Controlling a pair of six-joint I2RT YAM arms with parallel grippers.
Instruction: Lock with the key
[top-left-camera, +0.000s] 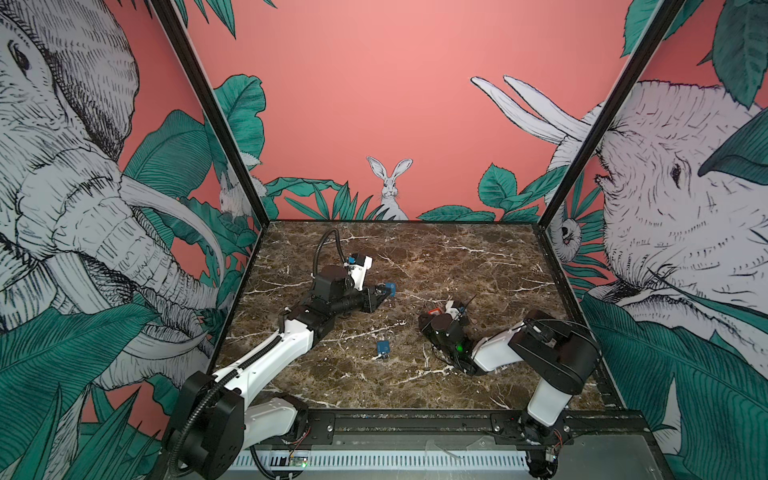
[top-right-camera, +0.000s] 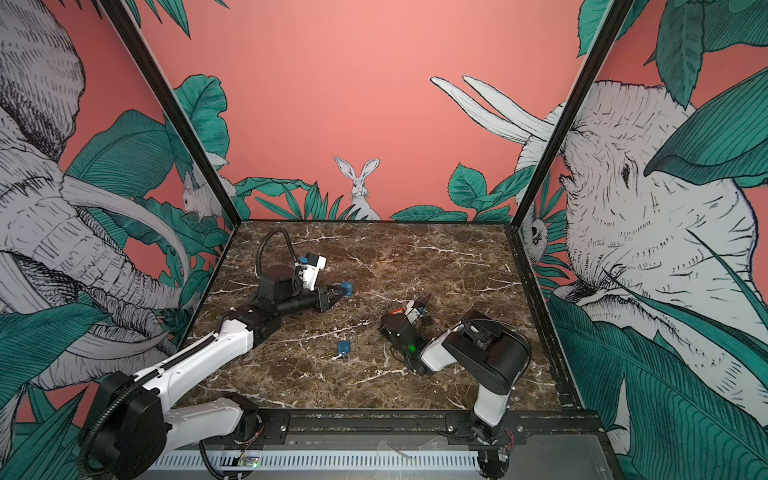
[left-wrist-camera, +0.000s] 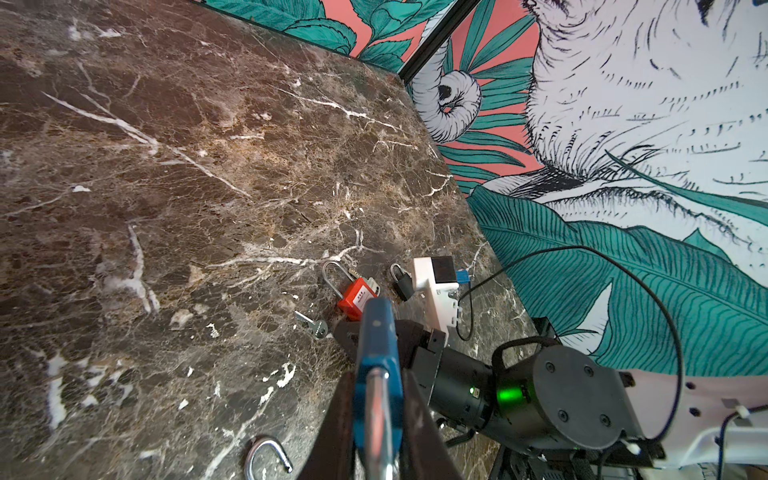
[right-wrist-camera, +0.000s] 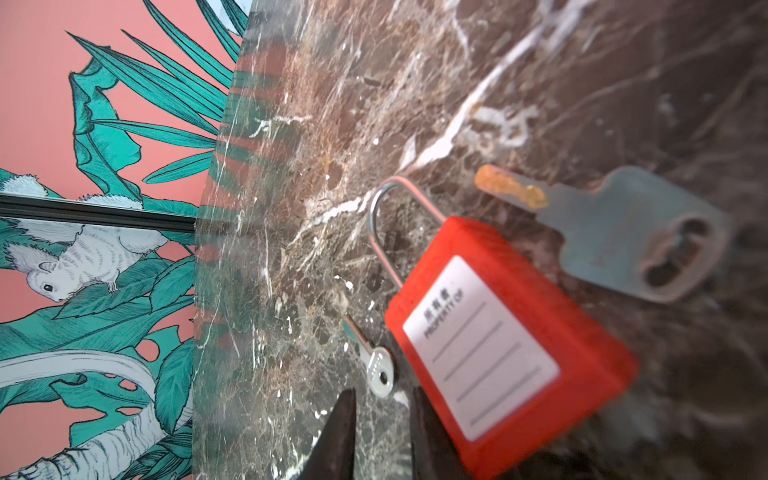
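My left hand (left-wrist-camera: 379, 399) squeezes the blue lock (left-wrist-camera: 376, 328). My right hand (right-wrist-camera: 384, 415), a bit open and empty, could bump the small key (right-wrist-camera: 376, 365) away.

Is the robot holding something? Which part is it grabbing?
The left gripper holds the blue padlock, pinched by the sides of its body. The right gripper holds nothing; its jaws stand apart.
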